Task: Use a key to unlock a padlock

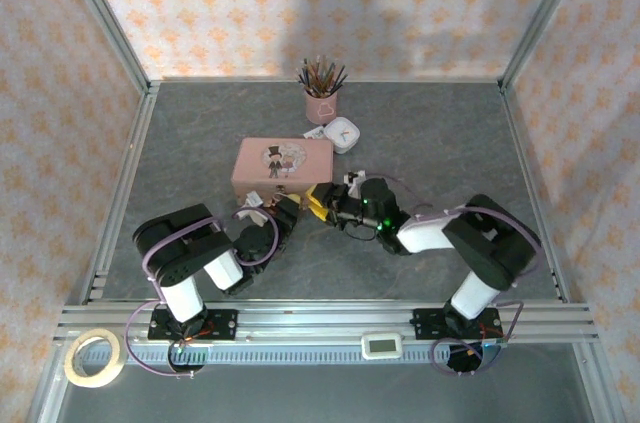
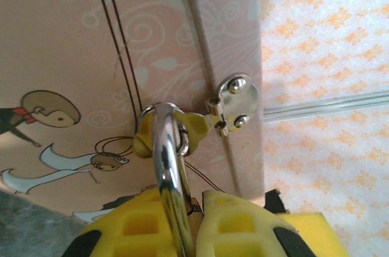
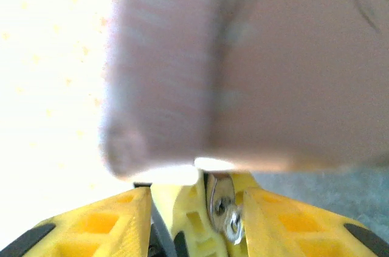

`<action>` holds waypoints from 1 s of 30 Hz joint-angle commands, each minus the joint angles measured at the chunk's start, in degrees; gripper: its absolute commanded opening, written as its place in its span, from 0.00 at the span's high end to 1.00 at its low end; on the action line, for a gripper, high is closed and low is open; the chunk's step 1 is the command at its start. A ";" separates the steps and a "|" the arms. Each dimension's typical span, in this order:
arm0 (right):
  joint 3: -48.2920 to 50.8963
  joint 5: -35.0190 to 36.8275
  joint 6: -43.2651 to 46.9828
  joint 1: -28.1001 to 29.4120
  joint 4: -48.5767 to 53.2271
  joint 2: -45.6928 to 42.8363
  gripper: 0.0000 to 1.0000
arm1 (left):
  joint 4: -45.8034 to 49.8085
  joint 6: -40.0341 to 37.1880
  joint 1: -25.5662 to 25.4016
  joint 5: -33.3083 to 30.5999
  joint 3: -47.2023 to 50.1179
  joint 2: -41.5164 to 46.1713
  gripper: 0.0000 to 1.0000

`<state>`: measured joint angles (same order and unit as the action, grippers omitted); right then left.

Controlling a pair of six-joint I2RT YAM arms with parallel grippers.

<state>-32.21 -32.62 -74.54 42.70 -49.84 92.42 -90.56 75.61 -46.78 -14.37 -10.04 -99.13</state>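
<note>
The padlock (image 2: 165,166) is hung on the clasp (image 2: 234,102) of the pink tin (image 1: 282,165), at the middle of the worktop (image 1: 200,143), and is clenched by the left tool (image 2: 189,215). Nothing is pinched in the right tool (image 3: 206,223); unlocking is judged unfinished.

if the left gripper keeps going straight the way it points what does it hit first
Probably the tin, close behind the padlock shackle its fingers hold.

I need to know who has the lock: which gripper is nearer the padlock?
Left. The left gripper has its jaws shut on the padlock; the right gripper, holding nothing, sits just to its right.
</note>
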 commanded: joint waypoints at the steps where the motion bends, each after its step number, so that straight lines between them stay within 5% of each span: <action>1: -4.31 7.14 18.24 0.71 20.41 -4.04 0.57 | 1.44 0.38 -0.36 0.30 -1.74 4.38 1.00; 12: -5.15 2.56 20.79 2.01 16.69 -3.42 0.74 | 3.30 1.30 -0.33 2.75 -3.45 4.31 1.00; 21: -4.74 8.31 26.16 2.20 23.86 -8.84 0.74 | 7.55 1.54 -0.35 3.52 -3.89 6.12 1.00; 30: 0.16 1.42 15.71 2.44 8.86 -6.17 0.73 | 3.86 2.52 -0.41 4.70 -3.67 4.75 1.00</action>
<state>-33.76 -28.29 -54.35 44.64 -33.04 85.23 -81.97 77.65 -46.78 -10.92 -12.56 -94.85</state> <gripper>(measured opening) 0.271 0.075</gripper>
